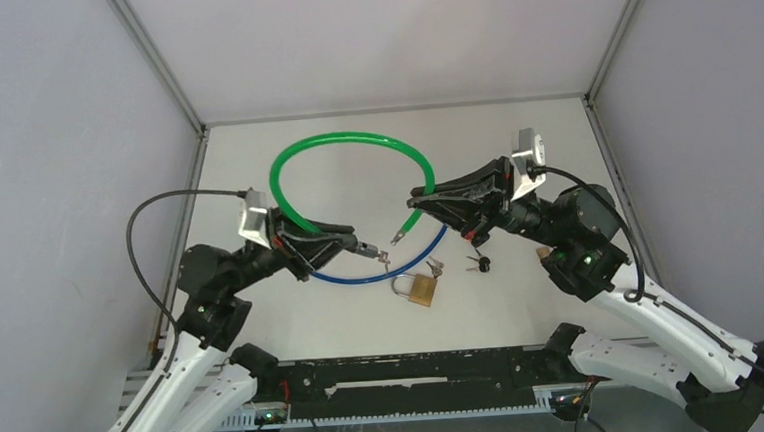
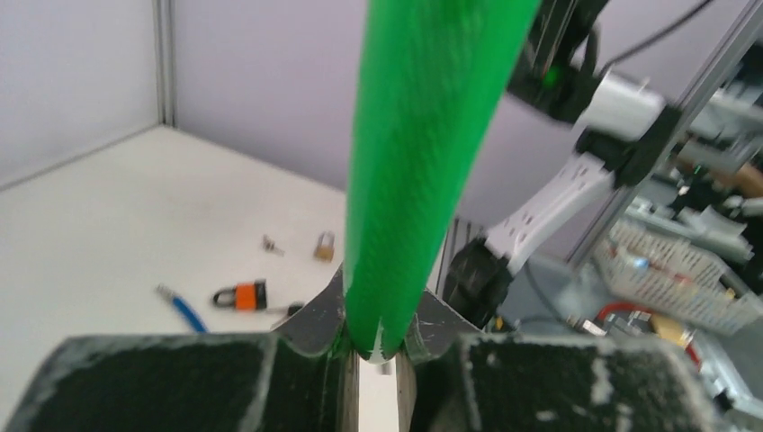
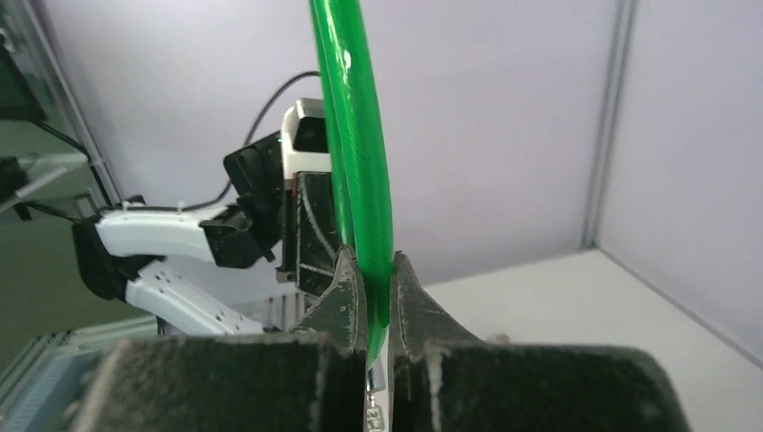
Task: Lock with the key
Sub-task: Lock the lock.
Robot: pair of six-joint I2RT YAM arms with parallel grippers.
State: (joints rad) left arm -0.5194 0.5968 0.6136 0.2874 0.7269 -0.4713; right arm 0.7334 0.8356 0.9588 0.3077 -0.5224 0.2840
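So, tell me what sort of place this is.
Probably a robotics lab test cell: grey panels on metal framing enclose a white table, two robot arms are bolted at its edge, and cluttered equipment shelves sit beyond.

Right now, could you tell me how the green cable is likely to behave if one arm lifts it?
Probably springy, not limp: the green cable holds a smooth loop between the left gripper and right gripper. Its glossy sheath may slide in the pinch. Its free end would likely swing.

We hold both arms bent inward, left pincer (image 1: 352, 246) and right pincer (image 1: 423, 195) facing each other, apart, each pinched tight around the green cable (image 1: 353, 136).
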